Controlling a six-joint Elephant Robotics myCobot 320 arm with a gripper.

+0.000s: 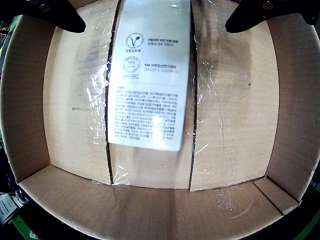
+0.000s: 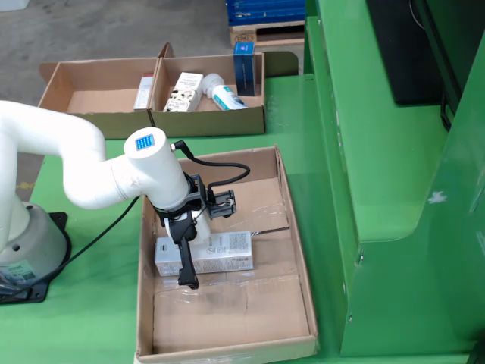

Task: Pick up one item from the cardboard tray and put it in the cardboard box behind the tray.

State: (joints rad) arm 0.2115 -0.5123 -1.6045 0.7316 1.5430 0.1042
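Observation:
A white carton with printed text and a VEGAN mark (image 1: 150,80) lies flat on the taped floor of the cardboard tray (image 1: 150,210). In the wrist view my gripper (image 1: 160,12) is open, its two black fingers (image 1: 55,15) spread wide to either side of the carton's top end, not touching it. In the fixed view the gripper (image 2: 195,256) hangs low over the same carton (image 2: 220,254) inside the tray (image 2: 299,250), with one black finger in front of the carton. The cardboard box (image 2: 91,125) stands at the back.
The box holds a white carton (image 2: 184,91), a white tube (image 2: 223,97), a blue box (image 2: 244,57) and a thin pack (image 2: 144,89). A tall green structure (image 2: 379,189) rises right of the tray. The arm's base (image 2: 23,243) sits at left.

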